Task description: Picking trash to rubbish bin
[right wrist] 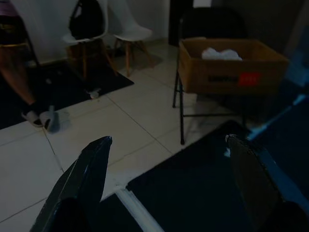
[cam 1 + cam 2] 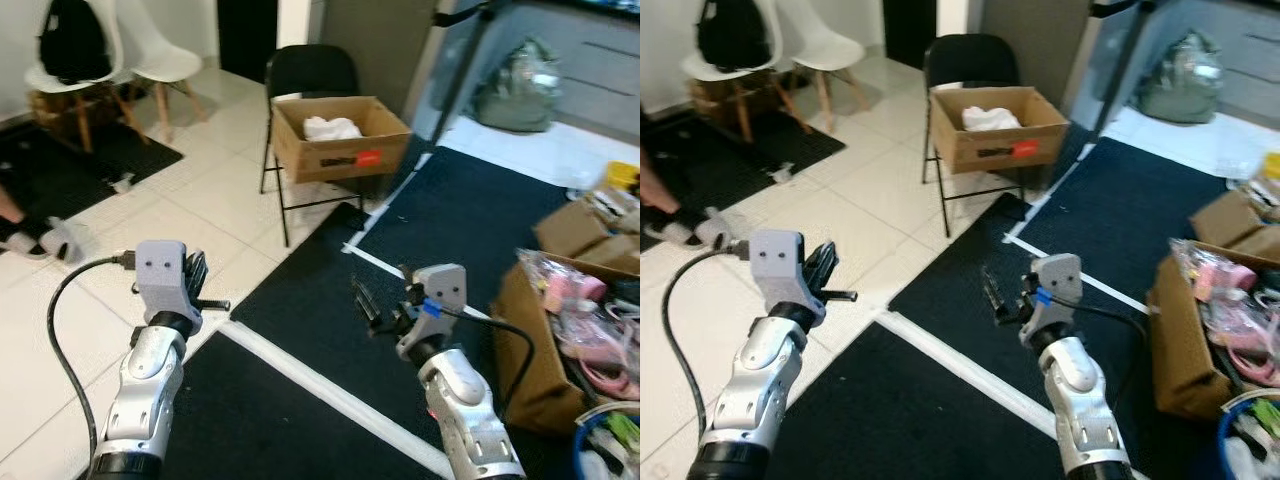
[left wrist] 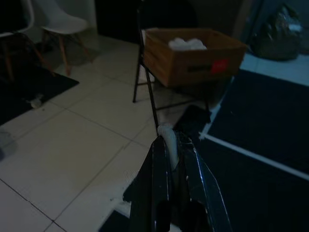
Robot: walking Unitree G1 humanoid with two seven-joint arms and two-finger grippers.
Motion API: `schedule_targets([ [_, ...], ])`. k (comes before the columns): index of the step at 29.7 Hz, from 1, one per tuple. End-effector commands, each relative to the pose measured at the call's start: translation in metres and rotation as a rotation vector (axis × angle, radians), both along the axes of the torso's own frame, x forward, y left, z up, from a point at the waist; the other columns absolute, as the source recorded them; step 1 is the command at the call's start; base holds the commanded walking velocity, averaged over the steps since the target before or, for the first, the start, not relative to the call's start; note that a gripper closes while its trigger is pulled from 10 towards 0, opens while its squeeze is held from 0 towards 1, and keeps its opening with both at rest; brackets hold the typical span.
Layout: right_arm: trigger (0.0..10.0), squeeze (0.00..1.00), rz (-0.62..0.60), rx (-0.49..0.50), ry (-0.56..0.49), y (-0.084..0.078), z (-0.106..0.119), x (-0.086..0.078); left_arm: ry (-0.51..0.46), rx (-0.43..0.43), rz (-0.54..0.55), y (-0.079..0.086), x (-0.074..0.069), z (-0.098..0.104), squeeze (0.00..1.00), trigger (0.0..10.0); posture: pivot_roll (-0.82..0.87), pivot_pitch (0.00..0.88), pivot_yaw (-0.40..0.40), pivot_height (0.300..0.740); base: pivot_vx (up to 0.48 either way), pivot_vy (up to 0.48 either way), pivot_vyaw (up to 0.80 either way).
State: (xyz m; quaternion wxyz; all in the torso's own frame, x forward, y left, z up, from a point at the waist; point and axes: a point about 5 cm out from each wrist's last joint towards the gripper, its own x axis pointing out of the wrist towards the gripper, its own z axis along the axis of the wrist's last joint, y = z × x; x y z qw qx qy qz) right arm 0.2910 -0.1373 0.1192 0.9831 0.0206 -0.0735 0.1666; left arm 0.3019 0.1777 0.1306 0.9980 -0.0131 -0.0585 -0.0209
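Two left fingers (image 3: 164,183) pinching white trash (image 3: 167,140), cardboard box (image 3: 193,60) ahead

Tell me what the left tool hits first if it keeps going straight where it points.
Probably the black folding chair carrying the cardboard box. The left tool, closed on a small white scrap, aims over bare tile toward its legs. Depth is uncertain.
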Motion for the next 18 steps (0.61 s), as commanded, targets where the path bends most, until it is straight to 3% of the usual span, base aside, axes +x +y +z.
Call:
schedule_targets([
  [1,10.0,0.0,-0.018,0.003,0.021,-0.0068,-0.0035,-0.0014,0.007,0.0,-0.011,-0.0062,-0.002,-0.0024,0.0,10.0,-0.03,0.077,-0.037,0.74,0.0,0.0,-0.58],
  [18,10.0,0.0,-0.008,0.002,0.029,-0.0075,-0.004,0.0009,0.005,-0.025,-0.005,-0.0092,-0.0044,-0.0032,0.0,10.0,-0.02,0.057,-0.051,0.74,0.0,0.0,-0.58],
])
